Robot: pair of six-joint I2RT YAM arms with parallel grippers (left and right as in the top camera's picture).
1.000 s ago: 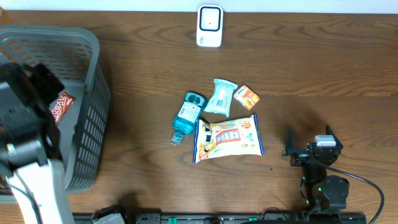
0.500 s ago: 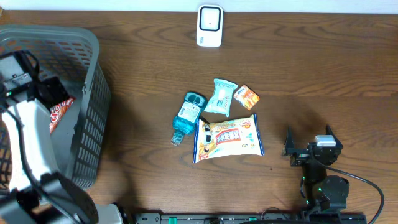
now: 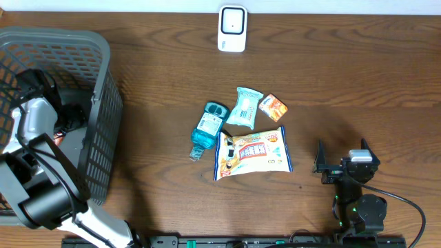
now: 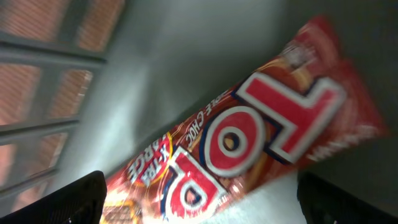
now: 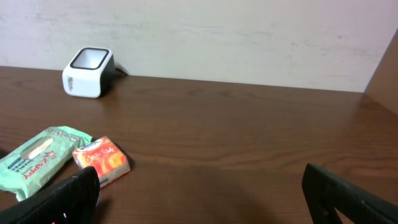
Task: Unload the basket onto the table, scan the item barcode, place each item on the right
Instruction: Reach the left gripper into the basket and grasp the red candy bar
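The step in hand seems to be picking up an item for scanning. The left arm reaches into the grey basket at the left side of the desk. Its jaws stand wide apart and hold nothing. In the left wrist view the red snack bar lies flat on the basket floor, directly under the jaws and between their two tips, turned diagonally to them. Whether the tips touch it cannot be told. The next move probably calls for going a little lower and closing across the narrow width of the bar. Then the bar must be lifted over the basket wall toward the white scanner at the far edge of the desk. The right arm rests at the near right, its jaws also released and empty.
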